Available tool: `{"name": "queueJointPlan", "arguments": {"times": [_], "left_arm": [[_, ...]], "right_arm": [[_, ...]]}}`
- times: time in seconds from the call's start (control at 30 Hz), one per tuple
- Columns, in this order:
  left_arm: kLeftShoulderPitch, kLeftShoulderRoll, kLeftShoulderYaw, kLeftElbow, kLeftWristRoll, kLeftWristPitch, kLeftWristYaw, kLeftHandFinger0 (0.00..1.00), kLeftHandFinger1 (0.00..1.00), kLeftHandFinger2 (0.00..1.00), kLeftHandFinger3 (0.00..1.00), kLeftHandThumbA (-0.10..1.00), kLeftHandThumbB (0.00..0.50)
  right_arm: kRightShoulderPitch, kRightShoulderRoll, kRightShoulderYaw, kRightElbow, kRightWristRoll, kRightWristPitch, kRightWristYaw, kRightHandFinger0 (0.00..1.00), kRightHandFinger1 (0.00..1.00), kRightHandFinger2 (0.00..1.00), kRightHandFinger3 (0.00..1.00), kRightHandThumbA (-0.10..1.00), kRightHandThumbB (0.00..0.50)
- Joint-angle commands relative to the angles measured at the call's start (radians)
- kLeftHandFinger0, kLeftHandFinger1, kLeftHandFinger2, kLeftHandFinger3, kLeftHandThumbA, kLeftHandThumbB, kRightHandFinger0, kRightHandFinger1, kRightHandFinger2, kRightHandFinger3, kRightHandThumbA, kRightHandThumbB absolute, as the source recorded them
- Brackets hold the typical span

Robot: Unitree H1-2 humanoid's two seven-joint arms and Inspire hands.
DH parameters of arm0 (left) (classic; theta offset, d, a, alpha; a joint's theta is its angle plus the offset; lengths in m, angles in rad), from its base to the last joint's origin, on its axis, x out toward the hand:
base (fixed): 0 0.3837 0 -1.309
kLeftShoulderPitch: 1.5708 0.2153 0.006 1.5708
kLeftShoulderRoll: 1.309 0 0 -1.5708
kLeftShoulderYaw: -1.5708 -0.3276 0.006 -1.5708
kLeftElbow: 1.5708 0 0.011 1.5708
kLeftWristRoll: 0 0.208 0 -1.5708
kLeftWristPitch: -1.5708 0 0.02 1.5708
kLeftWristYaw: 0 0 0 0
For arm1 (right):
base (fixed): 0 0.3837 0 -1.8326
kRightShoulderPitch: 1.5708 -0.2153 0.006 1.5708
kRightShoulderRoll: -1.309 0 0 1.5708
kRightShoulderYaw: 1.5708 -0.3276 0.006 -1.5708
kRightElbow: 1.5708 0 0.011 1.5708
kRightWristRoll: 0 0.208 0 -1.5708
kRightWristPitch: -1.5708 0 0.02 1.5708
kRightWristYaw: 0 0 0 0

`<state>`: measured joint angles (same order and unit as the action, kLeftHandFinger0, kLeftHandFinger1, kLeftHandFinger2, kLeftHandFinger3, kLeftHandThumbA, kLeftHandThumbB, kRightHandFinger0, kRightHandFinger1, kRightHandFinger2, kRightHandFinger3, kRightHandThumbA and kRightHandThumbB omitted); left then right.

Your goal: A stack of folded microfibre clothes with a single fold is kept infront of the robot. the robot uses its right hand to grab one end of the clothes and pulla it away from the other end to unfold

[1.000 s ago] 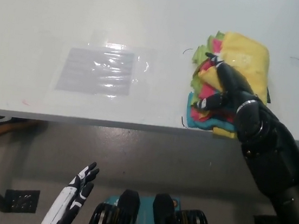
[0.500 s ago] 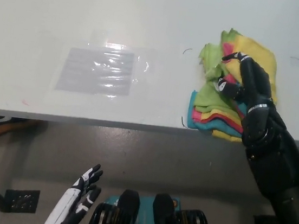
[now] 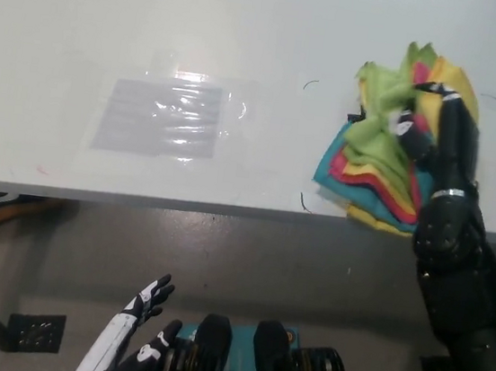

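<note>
Now the right hand [image 3: 443, 128] pinches one green cloth [image 3: 378, 120] atop one stack [image 3: 371, 178].

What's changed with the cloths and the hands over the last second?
The right hand, gripping the cloth stack's near edges, carried them to the right, opening the fold. The clear plastic sheet stayed put; the left hand stayed low, open.

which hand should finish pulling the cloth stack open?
Right. The black right hand is already on the cloth stack, gripping its green top layer. The white left hand hangs open below the table edge.
</note>
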<state>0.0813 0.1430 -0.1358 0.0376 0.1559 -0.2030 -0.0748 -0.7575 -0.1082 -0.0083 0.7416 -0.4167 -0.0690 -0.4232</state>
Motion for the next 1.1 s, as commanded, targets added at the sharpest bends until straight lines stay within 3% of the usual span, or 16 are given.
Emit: {"name": "queueJointPlan", "arguments": {"times": [0.0,0.07,0.1,0.13,0.17,0.2,0.27,0.3,0.33,0.4,0.43,0.57,0.63,0.67,0.9,1.07], "left_arm": [[0.007,0.019,-0.002,-0.016,0.012,-0.044,-0.007,1.0,1.0,1.0,1.0,0.76,0.087],[0.009,0.018,-0.001,-0.012,0.012,-0.055,-0.004,1.0,1.0,1.0,1.0,0.75,0.088],[0.01,0.018,-0.001,-0.01,0.013,-0.057,-0.002,1.0,1.0,1.0,1.0,0.75,0.087],[0.01,0.017,0.0,-0.009,0.014,-0.058,-0.002,1.0,1.0,1.0,1.0,0.75,0.087],[0.013,0.016,0.001,-0.004,0.009,-0.061,-0.001,1.0,1.0,0.97,1.0,0.75,0.094],[0.015,0.016,0.002,-0.003,0.008,-0.062,0.0,1.0,1.0,0.97,1.0,0.75,0.094],[0.017,0.017,0.001,0.003,0.011,-0.068,0.001,1.0,1.0,0.95,1.0,0.75,0.095],[0.018,0.017,0.001,0.005,0.012,-0.067,0.001,1.0,1.0,0.94,0.99,0.75,0.099],[0.018,0.017,0.002,0.005,0.013,-0.064,0.001,1.0,1.0,0.94,0.99,0.76,0.1],[0.02,0.017,0.001,0.002,0.014,-0.06,0.001,1.0,1.0,0.92,0.98,0.76,0.104],[0.02,0.016,0.001,0.006,0.013,-0.062,0.0,1.0,1.0,0.91,0.98,0.76,0.109],[0.022,0.014,0.0,0.009,0.018,-0.059,0.002,1.0,1.0,0.89,0.98,0.74,0.121],[0.025,0.015,-0.002,0.004,0.025,-0.053,0.002,1.0,1.0,0.9,0.97,0.73,0.119],[0.026,0.015,-0.002,0.002,0.025,-0.048,0.001,1.0,1.0,0.9,0.97,0.73,0.125],[0.026,0.021,-0.002,0.002,0.027,-0.049,-0.004,1.0,1.0,0.89,0.98,0.69,0.115],[0.029,0.022,-0.003,-0.013,0.026,-0.028,-0.011,1.0,1.0,0.89,1.0,0.66,0.108]], "right_arm": [[-0.017,0.011,-0.176,-0.054,0.194,-0.208,-0.165,0.0,0.11,0.47,0.62,-0.01,0.082],[-0.013,-0.006,-0.239,-0.035,0.234,-0.259,-0.158,0.02,0.19,0.58,0.76,0.19,0.032],[-0.012,-0.01,-0.271,-0.021,0.265,-0.301,-0.154,0.07,0.27,0.7,0.93,0.22,0.027],[-0.012,-0.011,-0.287,-0.015,0.276,-0.32,-0.15,0.12,0.32,0.74,0.92,0.31,0.024],[-0.001,-0.02,-0.322,-0.02,0.316,-0.328,-0.125,0.27,0.56,1.0,1.0,0.46,0.048],[0.001,-0.021,-0.333,-0.02,0.324,-0.327,-0.116,0.29,0.51,0.95,1.0,0.64,0.06],[0.017,-0.035,-0.359,-0.025,0.363,-0.333,-0.062,0.5,0.72,1.0,1.0,0.74,0.063],[0.02,-0.041,-0.368,-0.019,0.371,-0.335,-0.041,0.54,0.71,1.0,1.0,0.78,0.09],[0.027,-0.049,-0.369,-0.019,0.384,-0.325,-0.011,0.64,0.79,1.0,1.0,0.84,0.133],[0.045,-0.057,-0.359,-0.029,0.369,-0.314,0.012,0.78,0.84,1.0,1.0,0.93,0.192],[0.069,-0.066,-0.344,-0.046,0.38,-0.311,0.064,0.94,0.94,1.0,1.0,0.97,0.223],[0.1,-0.094,-0.306,-0.044,0.46,-0.326,0.228,1.0,1.0,1.0,1.0,0.98,0.274],[0.111,-0.103,-0.286,-0.046,0.467,-0.321,0.269,1.0,1.0,1.0,1.0,0.97,0.248],[0.118,-0.108,-0.275,-0.051,0.463,-0.317,0.281,1.0,1.0,1.0,1.0,0.98,0.26],[0.142,-0.116,-0.264,-0.057,0.458,-0.269,0.251,1.0,1.0,1.0,1.0,1.0,0.29],[0.168,-0.125,-0.306,-0.104,0.522,-0.302,0.263,1.0,1.0,1.0,1.0,1.0,0.289]]}}
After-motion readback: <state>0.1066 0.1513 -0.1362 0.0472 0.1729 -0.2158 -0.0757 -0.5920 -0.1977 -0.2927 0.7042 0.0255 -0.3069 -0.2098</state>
